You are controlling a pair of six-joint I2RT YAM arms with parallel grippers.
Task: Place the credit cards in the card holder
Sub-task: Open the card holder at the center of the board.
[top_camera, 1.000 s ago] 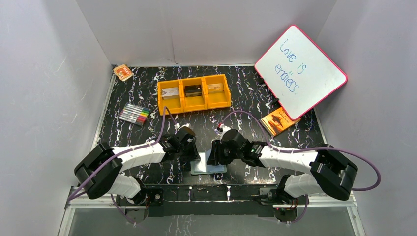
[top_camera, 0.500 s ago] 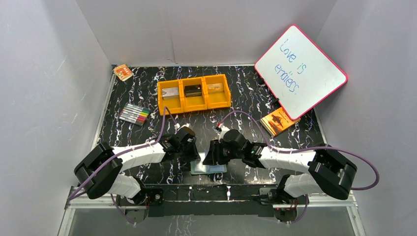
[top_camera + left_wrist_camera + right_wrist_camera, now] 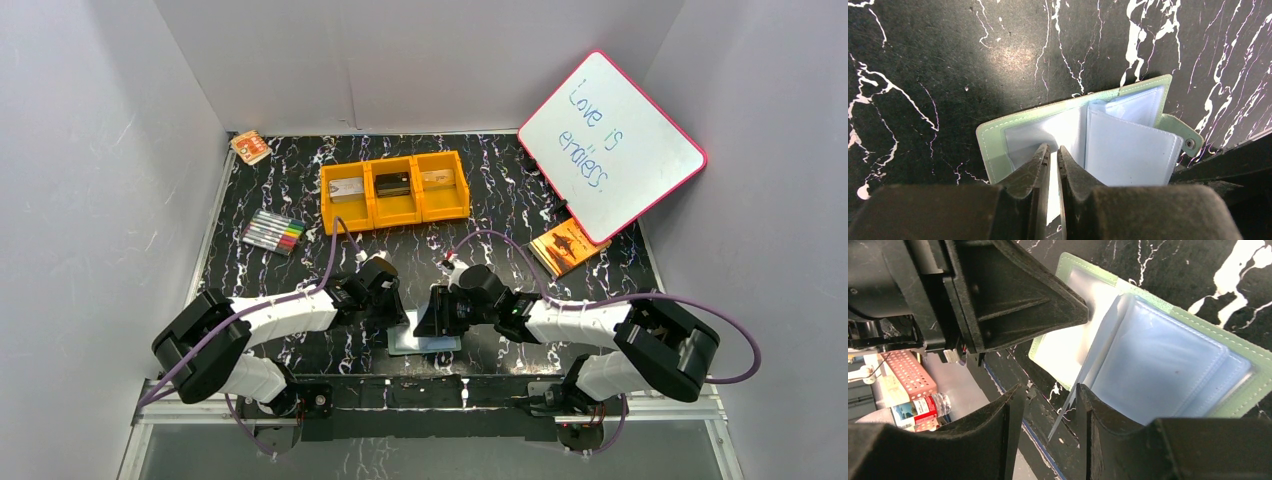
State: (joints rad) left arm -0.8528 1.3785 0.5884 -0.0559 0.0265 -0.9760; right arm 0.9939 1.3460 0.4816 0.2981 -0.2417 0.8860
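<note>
We see the card holder (image 3: 425, 343) lying open at 6 o'clock on the table (image 3: 500, 200). Our left gripper (image 3: 1053, 150) is all but closed, its tips on the holder's left page. Our right gripper (image 3: 1048, 397) stands parted astride a raised pocket leaf (image 3: 1100, 335). The credit cards (image 3: 392, 184) sit in the orange tray (image 3: 395, 212) toward 12 o'clock.

Table (image 3: 500, 190): black w/ white marble-style veining, smooth, semi-gloss, one soft light patch on it. Card holder (image 3: 990, 145): grey-green cover, matt, leather-like, pale stitching round the edge; inner pockets pale blue clear plastic, smooth, soft sheen. Left tool (image 3: 1053, 148) & right tool (image 3: 1049, 390): black plastic, matt, grainy, edges a bit scuffed. Tray (image 3: 395, 212): orange plastic, smooth, slight gloss. Whiteboard (image 3: 612, 145): glossy white face, pink rim. Arm shells (image 3: 285, 312): white plastic, smooth.
</note>
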